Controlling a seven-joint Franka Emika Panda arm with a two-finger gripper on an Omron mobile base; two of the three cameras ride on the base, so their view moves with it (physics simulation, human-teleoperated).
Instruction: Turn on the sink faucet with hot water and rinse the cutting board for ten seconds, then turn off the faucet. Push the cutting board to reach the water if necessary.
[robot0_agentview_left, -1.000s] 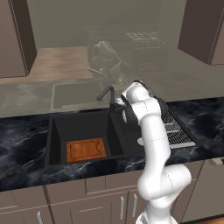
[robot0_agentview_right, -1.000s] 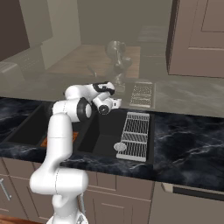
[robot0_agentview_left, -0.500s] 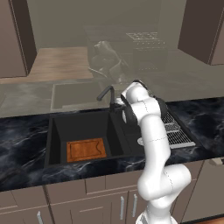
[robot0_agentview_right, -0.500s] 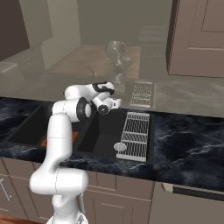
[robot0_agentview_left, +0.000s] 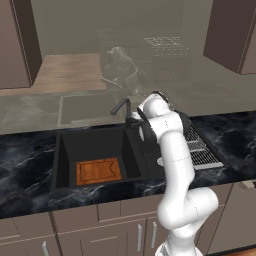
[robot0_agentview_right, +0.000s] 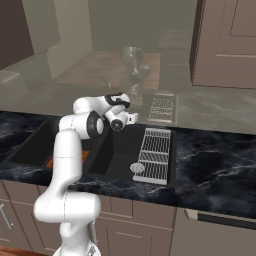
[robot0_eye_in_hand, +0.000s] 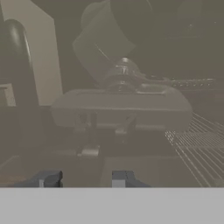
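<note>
The cutting board (robot0_agentview_left: 99, 171) was seen lying flat in the large basin of the sink (robot0_agentview_left: 65, 150). The fingers (robot0_eye_in_hand: 49, 178) were held parted, gripping nothing, just beside the sink faucet (robot0_agentview_left: 121, 106) above the dark desk (robot0_agentview_left: 25, 165).

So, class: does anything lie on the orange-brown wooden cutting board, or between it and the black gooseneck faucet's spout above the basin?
Nothing visible does. The orange-brown wooden cutting board lies bare on the large basin's floor, and the black gooseneck faucet stands at the back rim with open basin between.
</note>
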